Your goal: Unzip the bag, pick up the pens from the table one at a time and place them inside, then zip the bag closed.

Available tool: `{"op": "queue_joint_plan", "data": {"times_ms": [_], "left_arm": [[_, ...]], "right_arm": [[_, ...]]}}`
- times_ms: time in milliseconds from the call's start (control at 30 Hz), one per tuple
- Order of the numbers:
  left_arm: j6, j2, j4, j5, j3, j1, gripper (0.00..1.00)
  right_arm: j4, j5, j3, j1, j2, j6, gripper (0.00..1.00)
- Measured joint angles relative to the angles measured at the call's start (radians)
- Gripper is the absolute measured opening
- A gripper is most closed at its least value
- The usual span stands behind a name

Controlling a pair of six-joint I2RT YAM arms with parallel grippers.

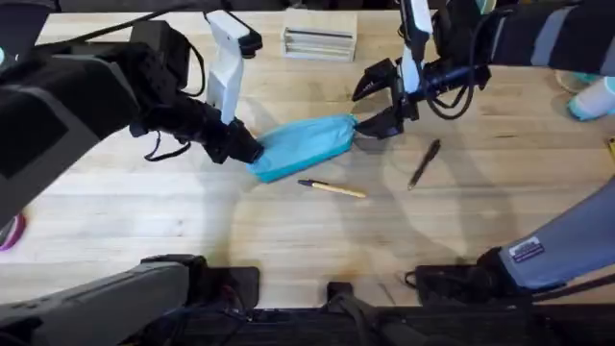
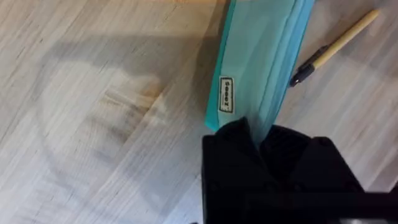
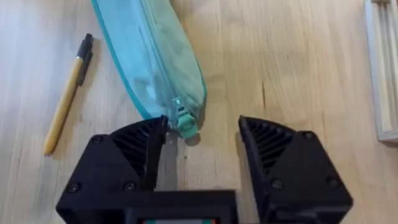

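The turquoise bag (image 1: 303, 146) lies flat mid-table (image 1: 288, 240), zipped, its pull (image 3: 185, 121) at the right end. The left gripper (image 1: 245, 149) pinches its left end; the right gripper (image 3: 199, 140) has fingers spread around the pull. The yellow pen (image 1: 332, 188) and dark pen (image 1: 424, 163) lie nearby.

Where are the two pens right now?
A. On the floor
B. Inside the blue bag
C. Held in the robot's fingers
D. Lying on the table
D: the yellow pen and the dark pen both lie on the table beside the blue bag.
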Motion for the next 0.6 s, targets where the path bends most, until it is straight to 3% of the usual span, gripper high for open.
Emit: {"op": "queue_joint_plan", "data": {"times_ms": [167, 300, 533, 600], "left_arm": [[0.0, 0.0, 0.0, 0.0, 0.0, 0.0, 0.042], [0.0, 0.0, 0.0, 0.0, 0.0, 0.0, 0.042], [0.0, 0.0, 0.0, 0.0, 0.0, 0.0, 0.042], [0.0, 0.0, 0.0, 0.0, 0.0, 0.0, 0.042]], "right_arm": [[0.0, 0.0, 0.0, 0.0, 0.0, -0.002, 0.679], [-0.004, 0.0, 0.0, 0.002, 0.0, -0.002, 0.571], [-0.009, 0.0, 0.0, 0.005, 0.0, -0.002, 0.55], [-0.013, 0.0, 0.0, 0.006, 0.0, -0.002, 0.484]]}}
